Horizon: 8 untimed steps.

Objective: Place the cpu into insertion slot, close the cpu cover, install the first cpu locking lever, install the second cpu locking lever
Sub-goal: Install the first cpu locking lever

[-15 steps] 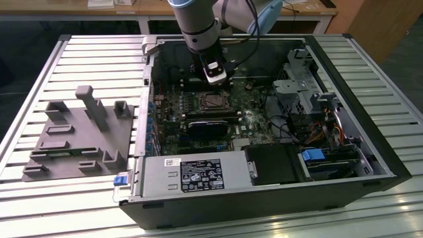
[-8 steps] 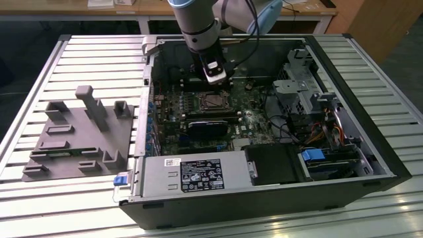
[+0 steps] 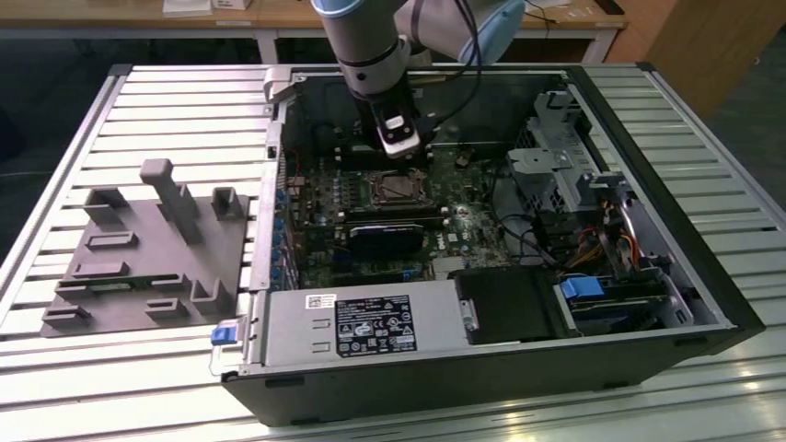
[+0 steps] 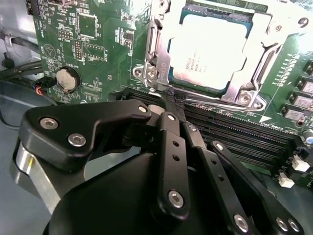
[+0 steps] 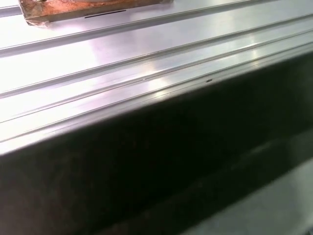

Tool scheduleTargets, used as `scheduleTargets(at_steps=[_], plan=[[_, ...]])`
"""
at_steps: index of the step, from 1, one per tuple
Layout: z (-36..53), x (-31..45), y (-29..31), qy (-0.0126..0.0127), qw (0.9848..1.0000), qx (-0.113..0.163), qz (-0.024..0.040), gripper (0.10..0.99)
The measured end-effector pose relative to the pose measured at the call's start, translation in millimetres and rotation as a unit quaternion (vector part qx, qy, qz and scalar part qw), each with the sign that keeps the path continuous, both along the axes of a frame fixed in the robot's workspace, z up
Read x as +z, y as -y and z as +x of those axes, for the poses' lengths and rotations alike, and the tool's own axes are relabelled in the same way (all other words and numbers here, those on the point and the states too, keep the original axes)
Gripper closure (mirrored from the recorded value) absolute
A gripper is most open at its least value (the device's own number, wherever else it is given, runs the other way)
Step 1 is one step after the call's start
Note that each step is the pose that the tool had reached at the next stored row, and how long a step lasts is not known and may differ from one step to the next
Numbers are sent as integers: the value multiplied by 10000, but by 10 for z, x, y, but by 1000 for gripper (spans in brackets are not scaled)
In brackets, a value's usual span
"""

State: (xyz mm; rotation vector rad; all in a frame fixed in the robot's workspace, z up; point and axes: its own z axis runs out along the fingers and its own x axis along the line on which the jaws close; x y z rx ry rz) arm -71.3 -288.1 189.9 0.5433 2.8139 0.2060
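Closest to my wrist camera, the gripper (image 4: 168, 110) is pinched together with nothing I can make out between its tips. It hangs just over the long black memory slots (image 4: 234, 129), right beside the near edge of the socket. Beyond it the cpu (image 4: 208, 49) already sits flat in the insertion slot (image 3: 396, 189), and the cpu cover (image 4: 244, 90) lies down over it, its metal frame ringing the pale chip top. So I judge the first two steps done. I cannot tell whether either locking lever is hooked down, so I count that work as open. Farther out, the open computer case (image 3: 687, 341) lies on the slatted tabletop (image 3: 147, 92).
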Motion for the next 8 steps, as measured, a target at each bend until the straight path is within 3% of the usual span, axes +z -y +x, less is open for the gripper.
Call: scheduleTargets(at_steps=[8], plan=[[2,21,-2,5,10000,-4,5,984]])
